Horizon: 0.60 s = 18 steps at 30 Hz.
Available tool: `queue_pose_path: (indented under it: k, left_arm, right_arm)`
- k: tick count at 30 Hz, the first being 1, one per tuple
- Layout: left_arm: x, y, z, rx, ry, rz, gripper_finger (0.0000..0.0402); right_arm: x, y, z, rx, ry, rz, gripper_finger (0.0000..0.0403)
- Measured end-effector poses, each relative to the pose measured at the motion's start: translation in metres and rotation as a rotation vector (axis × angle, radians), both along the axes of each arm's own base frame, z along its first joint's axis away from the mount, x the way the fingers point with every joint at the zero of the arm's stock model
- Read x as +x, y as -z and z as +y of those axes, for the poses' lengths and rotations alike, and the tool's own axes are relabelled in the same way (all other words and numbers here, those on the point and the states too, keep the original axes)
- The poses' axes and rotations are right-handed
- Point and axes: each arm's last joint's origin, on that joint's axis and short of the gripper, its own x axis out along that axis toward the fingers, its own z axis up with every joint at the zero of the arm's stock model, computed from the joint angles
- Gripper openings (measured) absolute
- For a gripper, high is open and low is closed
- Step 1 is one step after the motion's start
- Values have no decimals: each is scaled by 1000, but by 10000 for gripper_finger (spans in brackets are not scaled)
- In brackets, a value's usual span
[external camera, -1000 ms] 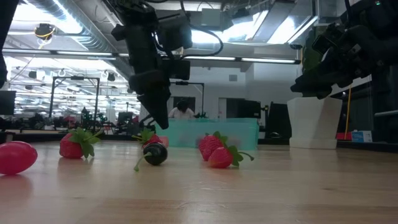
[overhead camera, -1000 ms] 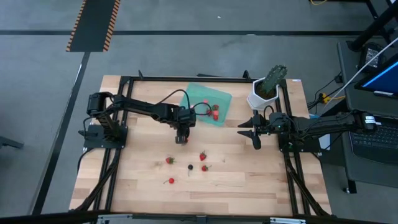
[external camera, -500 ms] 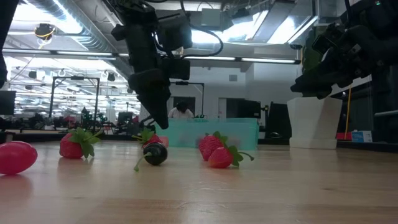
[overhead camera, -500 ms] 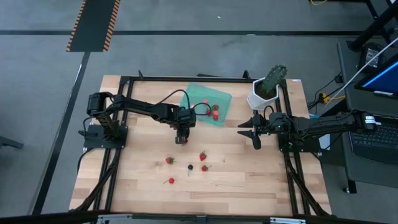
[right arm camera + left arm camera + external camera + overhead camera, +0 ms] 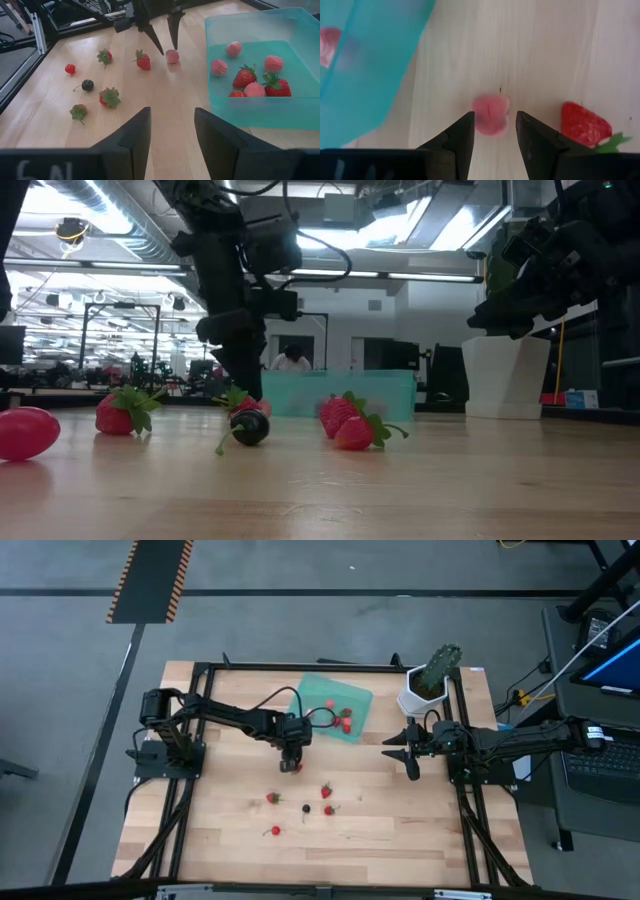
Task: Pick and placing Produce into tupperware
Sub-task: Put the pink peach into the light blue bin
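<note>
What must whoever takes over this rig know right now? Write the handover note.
Left gripper: open, low over the table, fingers either side of a pale pink berry just outside the container; not gripped yet.
Right gripper: open, empty, waiting near the white pot.
Done: about seven berries lie in the container.
Left: the pink berry, plus six loose on the table, one of them the dark berry.
</note>
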Motion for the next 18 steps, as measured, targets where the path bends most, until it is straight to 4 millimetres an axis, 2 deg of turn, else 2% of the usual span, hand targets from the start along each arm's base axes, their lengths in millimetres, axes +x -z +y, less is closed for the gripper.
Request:
queue_pose_path:
  k: [8,18]
  left_arm:
    - [0,5,5,-59,-1,4,137]
    - [9,22,11,-95,4,-5,137]
  right_arm:
    - [0,0,0,0,0,0,154]
    - [0,0,0,0,0,1,154]
